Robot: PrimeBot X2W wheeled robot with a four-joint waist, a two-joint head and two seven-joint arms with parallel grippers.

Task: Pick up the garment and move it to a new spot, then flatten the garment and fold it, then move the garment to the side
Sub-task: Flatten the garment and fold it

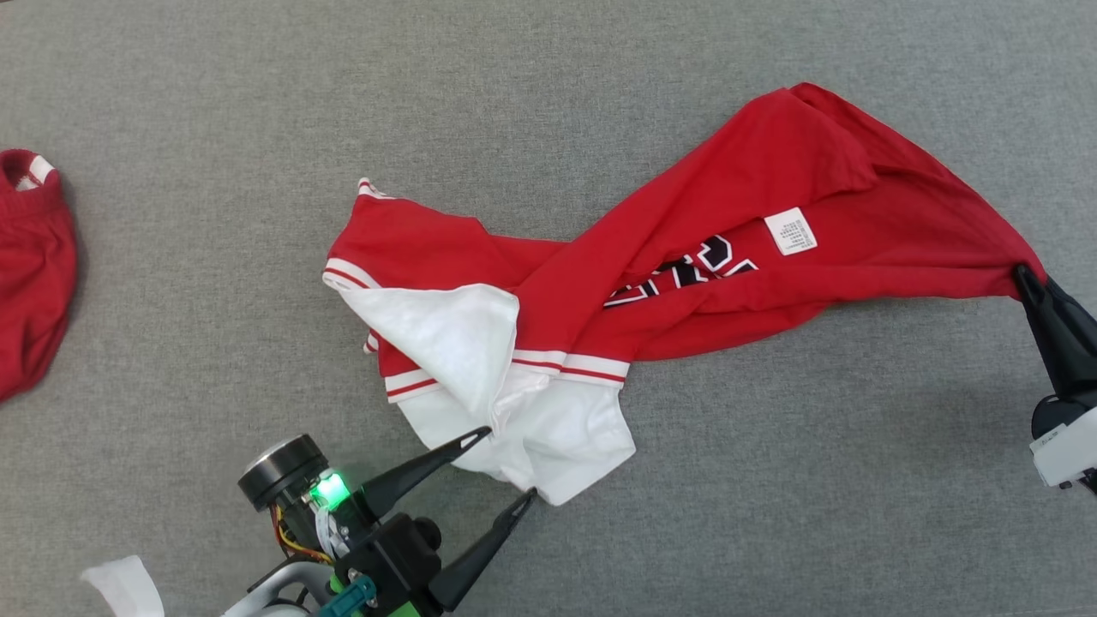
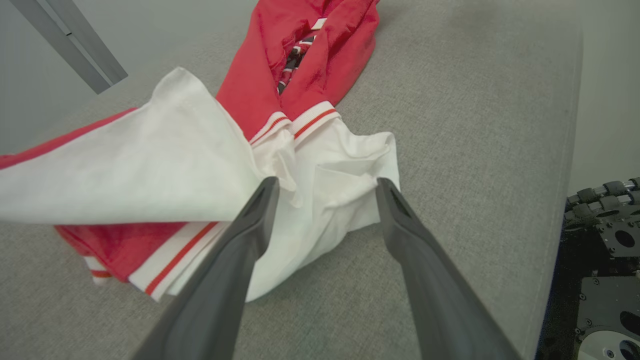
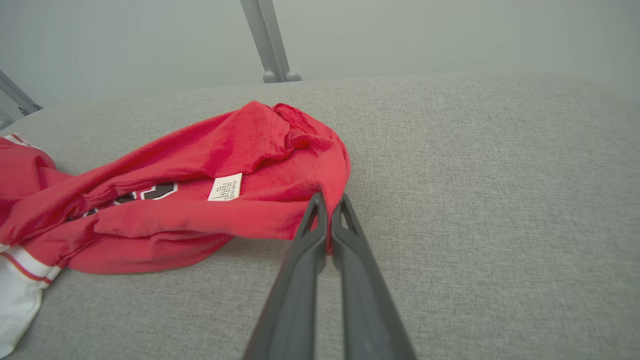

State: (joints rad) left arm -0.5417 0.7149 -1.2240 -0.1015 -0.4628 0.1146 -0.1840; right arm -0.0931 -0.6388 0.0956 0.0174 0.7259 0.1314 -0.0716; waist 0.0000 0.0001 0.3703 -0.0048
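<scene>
A twisted red knit garment with white panels and red-striped trim [image 1: 686,231] is laid across the middle of the grey woven-cloth table [image 1: 257,103]. Its red end is extended toward the right edge and its white end is bunched toward the near edge. The red end is pinched between the pressed-together fingers of the right gripper [image 1: 1024,278], presumably so that this corner is anchored while the cloth is pulled straight. The left gripper [image 1: 511,462] is spread wide, and the white corner is bracketed between its fingers. Whether the cloth is touched cannot be told, and it is judged to be lined up for a grasp not yet made. A white care label [image 1: 790,231] is turned upward, so the body is taken to be rolled over and the flattening unfinished. A second red garment [image 1: 34,283] is seen at the left edge, well apart.
</scene>
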